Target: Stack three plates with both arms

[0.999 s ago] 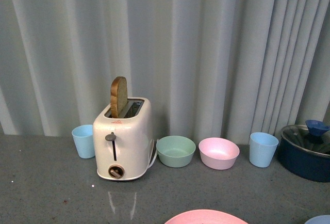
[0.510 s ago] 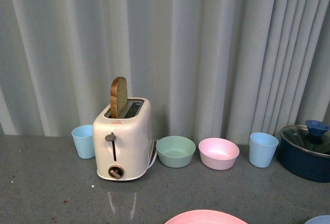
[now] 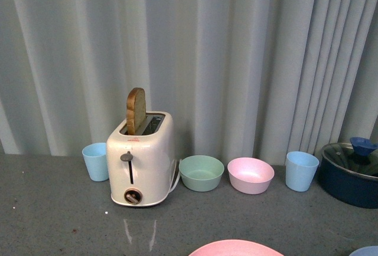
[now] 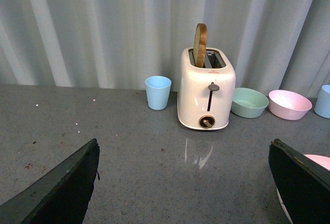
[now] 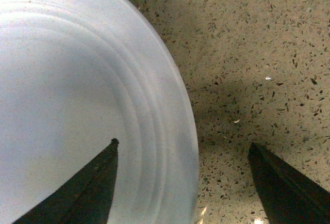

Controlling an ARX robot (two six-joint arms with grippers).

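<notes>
- now hovering low over the light blue plate (image 5: 77, 79) with the right gripper (image 5: 192, 182), jaws parted and empty, one finger above the plate's face and the other past its rim over the table (image 5: 258, 53).
- likewise spread wide and gripping nothing at the left gripper (image 4: 180, 188), above bare table, with the pink plate (image 4: 319, 161) just beside one finger.
- cannot find the cream plate in any view.
- probably stiff, light and matte: not slippery between the pads, but likely to skate on the smooth top if nudged.
- best pinched across the rim, one finger inside and one outside, since nowhere else looks thin enough to grip.
- plenty of open table around both plates, which sit close to the robot and are cut off by the front view's lower edge.
- well apart from the toaster (image 3: 142, 158), green bowl (image 3: 201, 172) and pink bowl (image 3: 250, 174), lined up along the curtain (image 3: 236, 61).
</notes>
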